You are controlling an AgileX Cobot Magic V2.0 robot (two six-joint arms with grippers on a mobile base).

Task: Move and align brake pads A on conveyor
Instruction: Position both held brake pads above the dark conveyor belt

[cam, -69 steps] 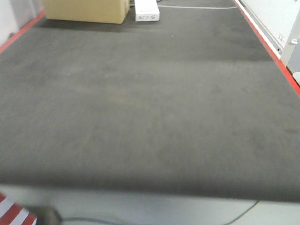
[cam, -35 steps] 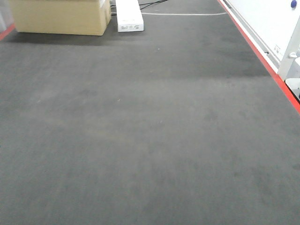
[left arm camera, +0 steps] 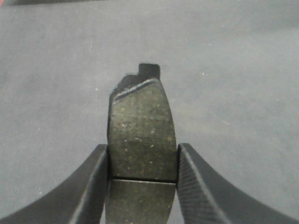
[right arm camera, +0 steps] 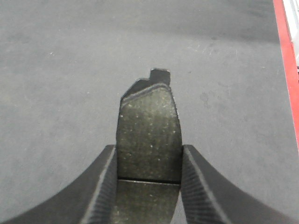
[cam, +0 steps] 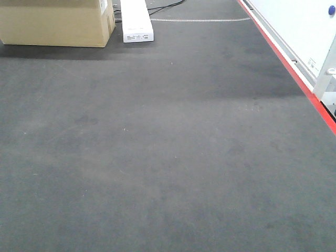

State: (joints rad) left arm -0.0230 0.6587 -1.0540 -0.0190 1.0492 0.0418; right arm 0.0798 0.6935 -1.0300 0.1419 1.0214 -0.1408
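In the left wrist view my left gripper (left arm camera: 142, 161) is shut on a brake pad A (left arm camera: 141, 126), its grey friction face up with the centre groove between the fingers, held above the dark grey conveyor (left arm camera: 233, 70). The right wrist view has my right gripper (right arm camera: 148, 161) shut on a second brake pad A (right arm camera: 148, 130) in the same way, over the conveyor (right arm camera: 60, 70) near its red edge strip (right arm camera: 287, 60). The front view holds only bare conveyor (cam: 157, 157); no pad or gripper is in it.
At the far end of the belt stand a cardboard box (cam: 55, 23) and a white oblong box (cam: 136, 21), with a cable (cam: 199, 20) lying across behind them. The red strip (cam: 294, 73) and a white wall panel (cam: 299, 26) run along the right side.
The front view has travelled forward over the belt: the near edge and the striped floor dropped out of sight, and the boxes came closer and shifted left.
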